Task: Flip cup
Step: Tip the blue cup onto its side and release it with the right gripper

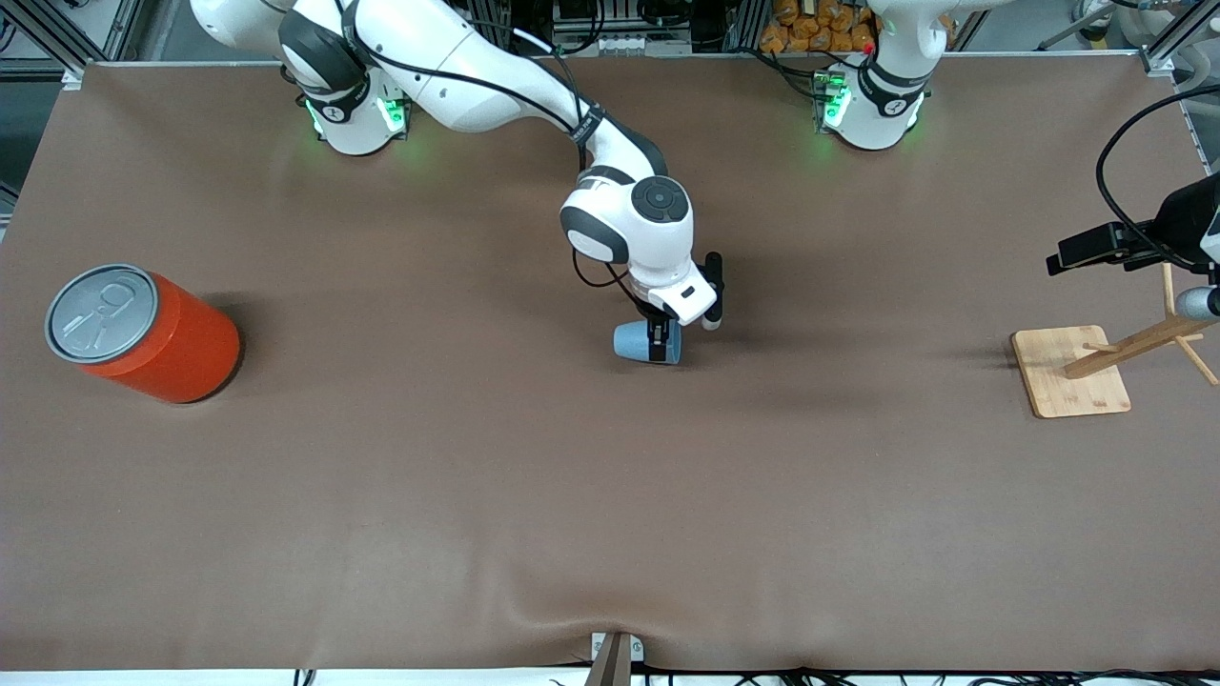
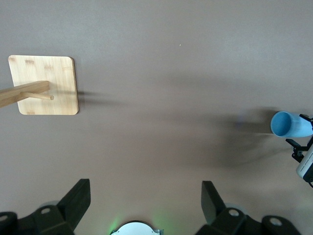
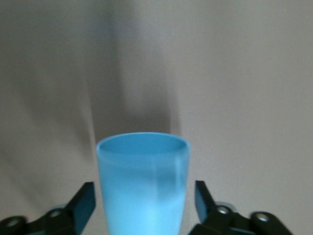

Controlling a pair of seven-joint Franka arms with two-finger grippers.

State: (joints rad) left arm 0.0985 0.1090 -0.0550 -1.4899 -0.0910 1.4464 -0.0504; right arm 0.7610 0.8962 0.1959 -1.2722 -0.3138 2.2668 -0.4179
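At the middle left of the front view, a big orange can with a grey pull-tab lid (image 1: 143, 333) is seen standing on the brown table (image 1: 477, 495), toward the right arm's end. Near the centre of the frame, the small light-blue plastic cup (image 1: 637, 342) is held on its side over the table by the right gripper (image 1: 660, 347); its black fingers (image 3: 83, 203) are closed on the two sides of the cup. At the middle right, a flat square bamboo base with a tilted wooden rod (image 1: 1071, 371) is seen. The left gripper (image 2: 145, 201) waits over the table at that end, and its fingers (image 2: 76, 198) are spread wide apart around nothing.
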